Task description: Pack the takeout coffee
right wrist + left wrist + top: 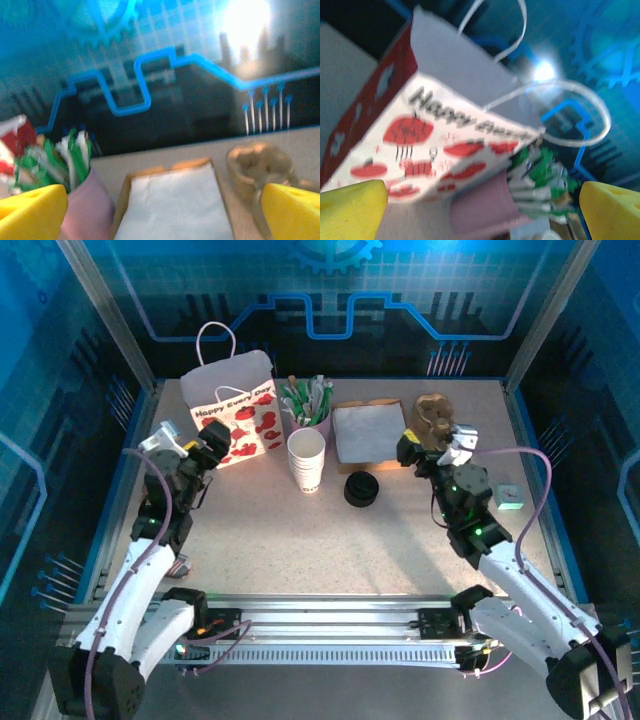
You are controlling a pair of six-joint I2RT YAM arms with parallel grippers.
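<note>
Both jaws gape; cup stack (306, 460) stands apart between them.

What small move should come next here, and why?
Probably turn the left gripper from the gift bag toward the stack of white cups, to take the top one: its jaws stand open and empty, and the black lid lies loose beside the stack.

Pink cup of sticks (312, 410), napkins (368, 430) and brown object (432, 412) along the tabletop's (300, 550) far edge, small box (510, 496) near its right edge.
</note>
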